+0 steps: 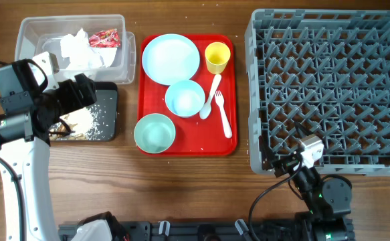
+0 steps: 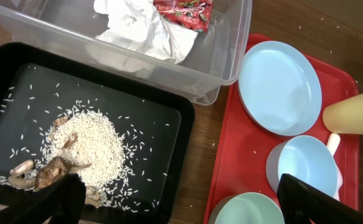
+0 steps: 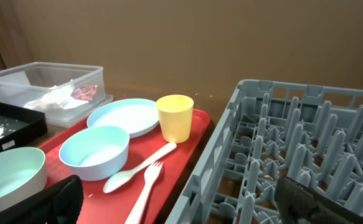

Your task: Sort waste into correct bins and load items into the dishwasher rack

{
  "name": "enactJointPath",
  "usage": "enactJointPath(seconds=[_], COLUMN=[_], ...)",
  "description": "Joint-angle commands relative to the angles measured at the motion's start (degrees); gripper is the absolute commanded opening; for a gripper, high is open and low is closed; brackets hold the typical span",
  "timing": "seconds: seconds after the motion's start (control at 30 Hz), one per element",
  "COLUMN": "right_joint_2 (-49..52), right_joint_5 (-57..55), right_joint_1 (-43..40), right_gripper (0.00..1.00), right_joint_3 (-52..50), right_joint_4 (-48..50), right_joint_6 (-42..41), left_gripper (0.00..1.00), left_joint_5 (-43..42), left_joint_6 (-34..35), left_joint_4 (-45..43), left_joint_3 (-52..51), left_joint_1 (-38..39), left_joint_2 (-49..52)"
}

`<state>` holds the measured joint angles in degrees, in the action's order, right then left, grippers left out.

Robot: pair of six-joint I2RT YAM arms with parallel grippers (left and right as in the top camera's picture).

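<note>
The crumpled white napkin (image 1: 81, 50) and red wrapper (image 1: 105, 38) lie in the clear tub (image 1: 27, 33). Rice and brown food scraps (image 2: 75, 149) lie in the black tray-bin (image 1: 109, 115). The pale blue plate (image 1: 170, 59), yellow cup (image 1: 217, 57), small light bowl (image 1: 184, 98), pale green bowl (image 1: 154, 132), white spoon (image 1: 210, 99) and fork (image 1: 223, 114) sit on the red tray (image 1: 188, 146). The grey rack (image 1: 328, 87) holds nothing. My left gripper (image 2: 184, 205) is open and empty above the black bin. My right gripper (image 3: 187, 208) is open and empty by the rack's front left corner.
The red tray stands between the bins and the rack. The clear tub touches the black bin's far edge. Loose rice grains lie scattered on the wood near the tray (image 2: 281, 28). The right arm's base (image 1: 332, 194) is at the front edge.
</note>
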<state>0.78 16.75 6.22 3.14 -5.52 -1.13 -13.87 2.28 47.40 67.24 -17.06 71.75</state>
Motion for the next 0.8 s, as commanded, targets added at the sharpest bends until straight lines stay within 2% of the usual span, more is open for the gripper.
enactJointPath(seconds=[0.0,0.77], right_joint_2=[-0.35,-0.35], right_joint_5=[0.96,-0.57], right_joint_1=[0.35,0.33], right_gripper=[1.00,1.00], right_joint_3=[-0.07,-0.07], right_joint_4=[0.17,0.20], right_joint_6=[0.96,2.67], left_gripper=[1.00,1.00], left_joint_5=[-1.09,-1.09], left_joint_6=[-1.25,-1.25], left_joint_4=[0.04,0.02], left_joint_3=[0.48,0.48], left_joint_1=[-0.33,-0.33], left_joint_2=[0.26,0.26])
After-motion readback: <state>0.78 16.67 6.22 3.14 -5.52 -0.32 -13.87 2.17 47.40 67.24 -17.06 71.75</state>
